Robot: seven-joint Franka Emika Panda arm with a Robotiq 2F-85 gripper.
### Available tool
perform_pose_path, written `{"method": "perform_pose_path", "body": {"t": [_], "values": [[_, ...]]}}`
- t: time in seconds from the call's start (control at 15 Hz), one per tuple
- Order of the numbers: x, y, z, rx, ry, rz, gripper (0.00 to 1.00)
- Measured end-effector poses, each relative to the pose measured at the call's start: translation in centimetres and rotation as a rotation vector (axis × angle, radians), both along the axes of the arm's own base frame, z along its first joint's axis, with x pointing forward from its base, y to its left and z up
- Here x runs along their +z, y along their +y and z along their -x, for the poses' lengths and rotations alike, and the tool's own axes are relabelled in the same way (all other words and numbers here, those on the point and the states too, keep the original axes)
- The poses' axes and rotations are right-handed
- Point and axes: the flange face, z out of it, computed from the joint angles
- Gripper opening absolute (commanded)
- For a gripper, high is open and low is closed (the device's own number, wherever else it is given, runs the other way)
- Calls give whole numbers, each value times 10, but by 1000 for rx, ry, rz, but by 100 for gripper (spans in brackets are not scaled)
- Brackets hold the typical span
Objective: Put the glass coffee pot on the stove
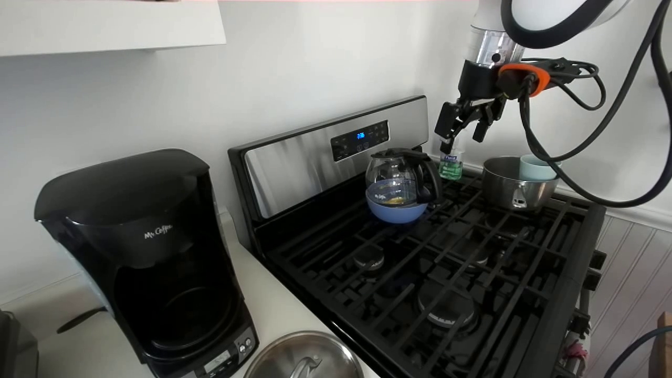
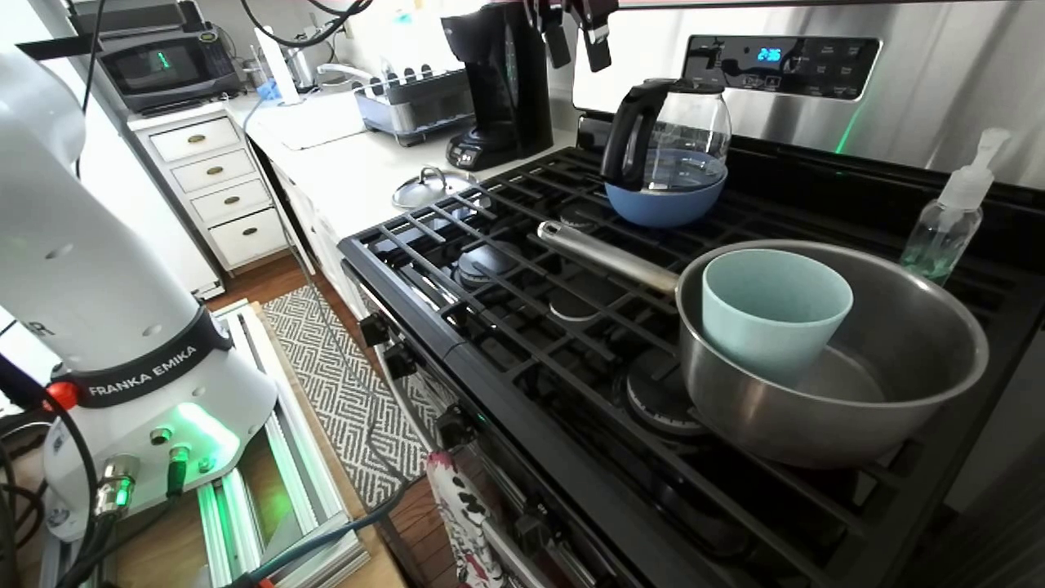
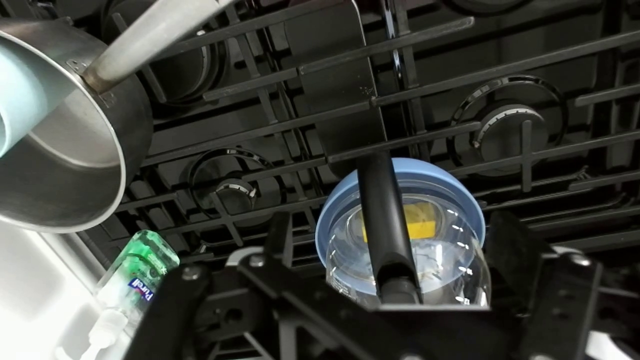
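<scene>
Wrist view: looking mostly down, got the gripper (image 3: pixel 391 225) spread wide and not holding a thing. Can see the coffee pot (image 3: pixel 440 260) below, past the fingers (image 3: pixel 278 240), standing in a blue bowl (image 3: pixel 430 175) on the stove (image 3: pixel 500 72). Best part: got the handle (image 3: pixel 381 210) right in the gap, long axis nearly parallel to the fingers, slight slant only. Also got the saucepan (image 3: pixel 75 185) and hand sanitizer (image 3: pixel 137 275) off to the left of the tool in that picture.

In an exterior view: hanging down from above on the arm (image 1: pixel 491 47), leaning a bit, clear of the pot. Can place the pot lower left of the tool there, with the handle on the tool's side.

In an exterior view: only catching the gripper (image 2: pixel 580 61) at the top edge, with the pot to its lower right, handle toward the tool. Can see little of the arm besides the base (image 2: pixel 147 408). Guessing at a drop onto the handle, then up and out of the bowl onto bare stove top. Might drag the bowl along, so worth going slow.
</scene>
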Motion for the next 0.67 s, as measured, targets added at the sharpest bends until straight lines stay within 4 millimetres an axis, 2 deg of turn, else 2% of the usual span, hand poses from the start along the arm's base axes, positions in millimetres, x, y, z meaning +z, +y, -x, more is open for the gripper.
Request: {"method": "perform_pose_path", "body": {"t": [0.33,0.67], "values": [[-2,-2,-6,5,-17,8,100],[-17,-8,-30,73,-7,7,100]]}}
